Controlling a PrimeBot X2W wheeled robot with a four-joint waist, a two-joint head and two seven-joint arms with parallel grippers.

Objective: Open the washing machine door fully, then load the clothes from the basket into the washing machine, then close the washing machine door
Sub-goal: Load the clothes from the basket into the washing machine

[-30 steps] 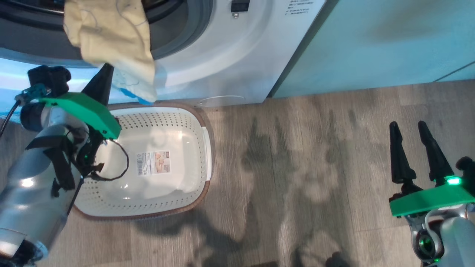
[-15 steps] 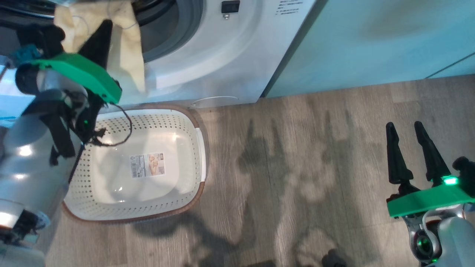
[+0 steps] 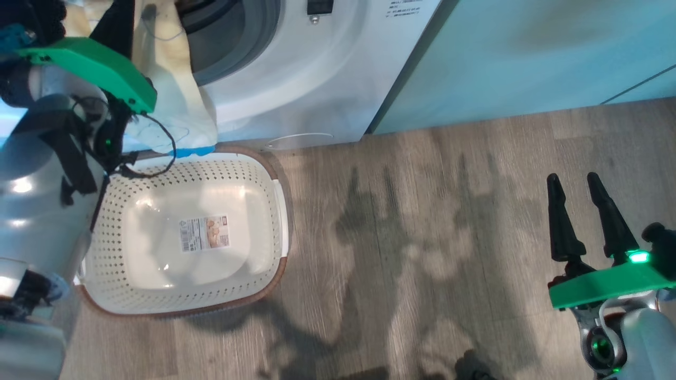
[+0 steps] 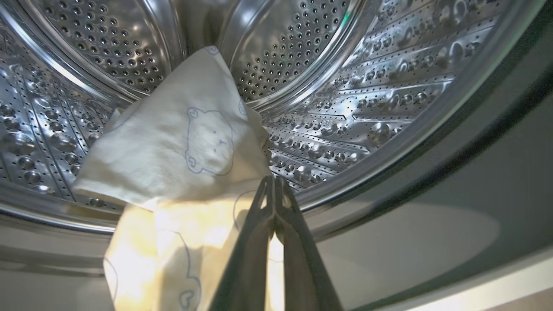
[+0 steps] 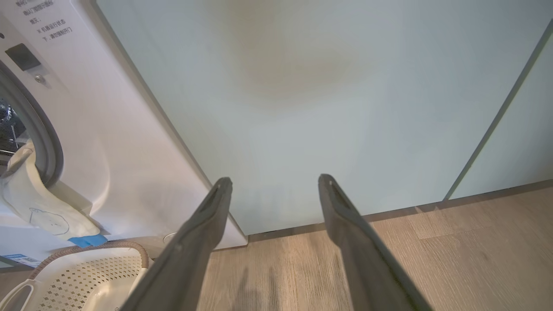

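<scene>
Pinched tight in the left gripper (image 4: 274, 181): cream bear-print garment (image 4: 185, 142), top inside the steel drum (image 4: 367, 108), blue-edged tail draped over the lip toward the emptied basket (image 3: 264, 174). Spread wide and idle well apart: right gripper (image 3: 572, 177). Left to do, seemingly: pushing in, releasing, shutting the door.

The floor (image 3: 475, 158) is of grey-brown wooden planks, and soft dark shadows (image 3: 380, 227) lie on it. Behind it stands a pale-green cabinet (image 3: 528, 53). A thin dark seam (image 5: 497, 116) separates its two doors. The dim brownish patch (image 5: 298, 56) on one door is perhaps a reflection.
</scene>
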